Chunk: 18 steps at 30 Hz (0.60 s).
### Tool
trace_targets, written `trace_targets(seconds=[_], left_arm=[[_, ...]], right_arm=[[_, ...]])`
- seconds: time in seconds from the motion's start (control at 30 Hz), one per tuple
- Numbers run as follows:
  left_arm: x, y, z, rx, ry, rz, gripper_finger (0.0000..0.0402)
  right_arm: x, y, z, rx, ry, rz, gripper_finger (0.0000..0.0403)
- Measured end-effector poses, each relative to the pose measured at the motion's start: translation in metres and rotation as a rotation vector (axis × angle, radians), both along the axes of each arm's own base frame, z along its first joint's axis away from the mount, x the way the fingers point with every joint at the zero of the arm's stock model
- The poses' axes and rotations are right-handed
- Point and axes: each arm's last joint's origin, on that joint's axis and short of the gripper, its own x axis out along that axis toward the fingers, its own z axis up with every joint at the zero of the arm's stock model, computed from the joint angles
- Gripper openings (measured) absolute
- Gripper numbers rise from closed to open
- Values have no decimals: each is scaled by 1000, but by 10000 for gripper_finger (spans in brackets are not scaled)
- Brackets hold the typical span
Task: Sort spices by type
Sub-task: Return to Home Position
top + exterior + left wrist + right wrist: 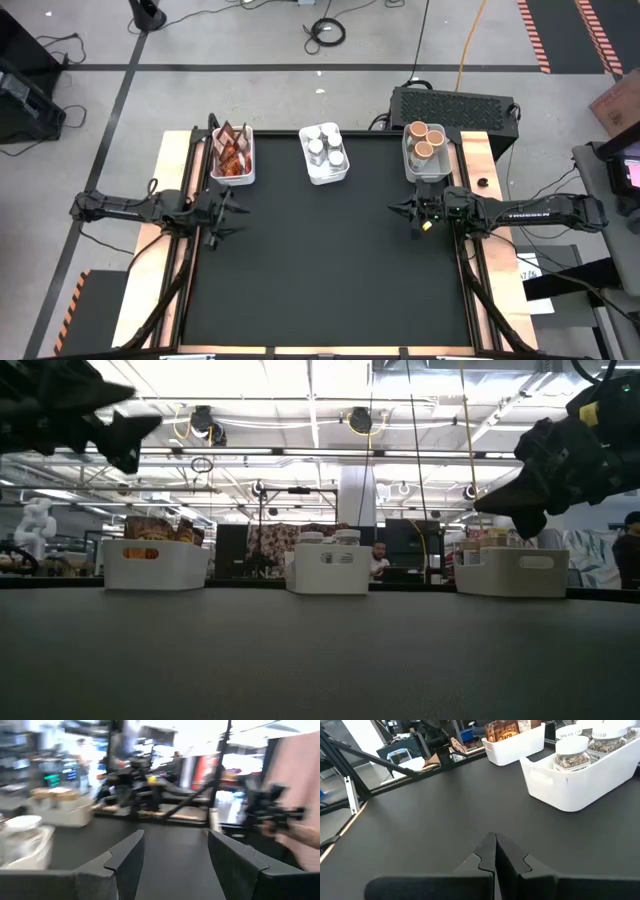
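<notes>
Sachets (231,153) left bin (252,165) | jars (324,148) middle bin (325,181) | tubs (425,140) right bin (425,172) | left gripper (175,840) spread | right gripper (495,838) closed, empty

Matt black table mat (330,260); smooth white plastic bins (580,785); clear glossy jars (568,756); crinkly red-orange sachets (232,155) at ten o'clock.

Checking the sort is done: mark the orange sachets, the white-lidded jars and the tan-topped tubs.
orange sachets (232,155), high view, on the crinkly face of one pack.
white-lidded jars (571,760), right wrist view, on the nearest jar's glass body.
tan-topped tubs (424,150), high view, on one tub's tan top.
</notes>
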Motion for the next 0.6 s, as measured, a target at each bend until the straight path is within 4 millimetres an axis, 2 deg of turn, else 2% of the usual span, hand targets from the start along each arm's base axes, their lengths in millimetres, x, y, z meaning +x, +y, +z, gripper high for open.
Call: trace_targets(seconds=[0.17, 0.43, 0.6], left_arm=[[0, -2, -1, 36, 6, -80, 221], [1, 3, -16, 43, 158, 120, 221], [1, 6, -18, 39, 179, 200, 221]], right_arm=[[0, 0, -1, -44, 18, 10, 0], [-2, 0, -7, -49, 83, 15, 0], [-2, 0, -9, -46, 107, 16, 0]])
